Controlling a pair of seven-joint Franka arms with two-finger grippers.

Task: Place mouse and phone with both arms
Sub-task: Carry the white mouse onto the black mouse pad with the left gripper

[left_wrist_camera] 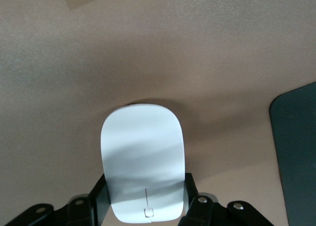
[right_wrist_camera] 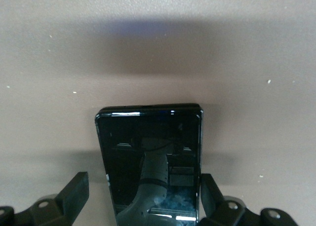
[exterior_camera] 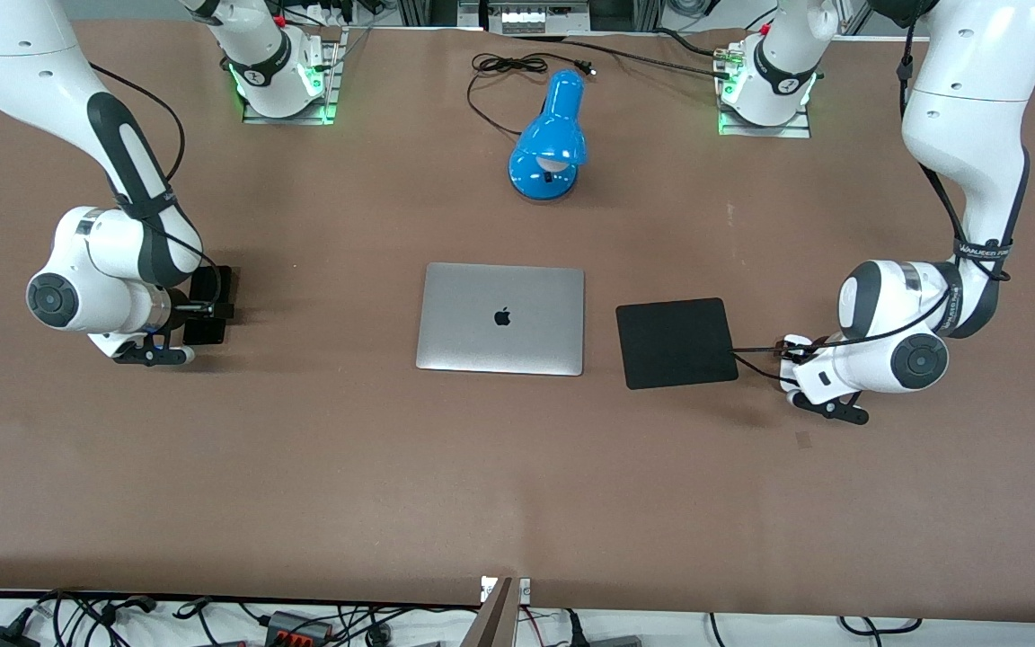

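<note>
The white mouse (left_wrist_camera: 143,157) lies on the brown table beside the black mouse pad (exterior_camera: 675,341), toward the left arm's end. My left gripper (left_wrist_camera: 145,184) is low over it, with a finger pressed against each side of the mouse. In the front view the left gripper (exterior_camera: 791,352) hides the mouse. The black phone (right_wrist_camera: 148,152) lies flat toward the right arm's end (exterior_camera: 210,286). My right gripper (right_wrist_camera: 143,184) straddles it, open: one finger touches the phone's edge and the other stands apart. It also shows in the front view (exterior_camera: 203,310).
A closed silver laptop (exterior_camera: 501,316) lies mid-table, with the mouse pad beside it (left_wrist_camera: 298,152). A blue desk lamp (exterior_camera: 549,135) and its black cable lie farther from the front camera, between the arm bases. A small tape patch (exterior_camera: 803,438) is near the left gripper.
</note>
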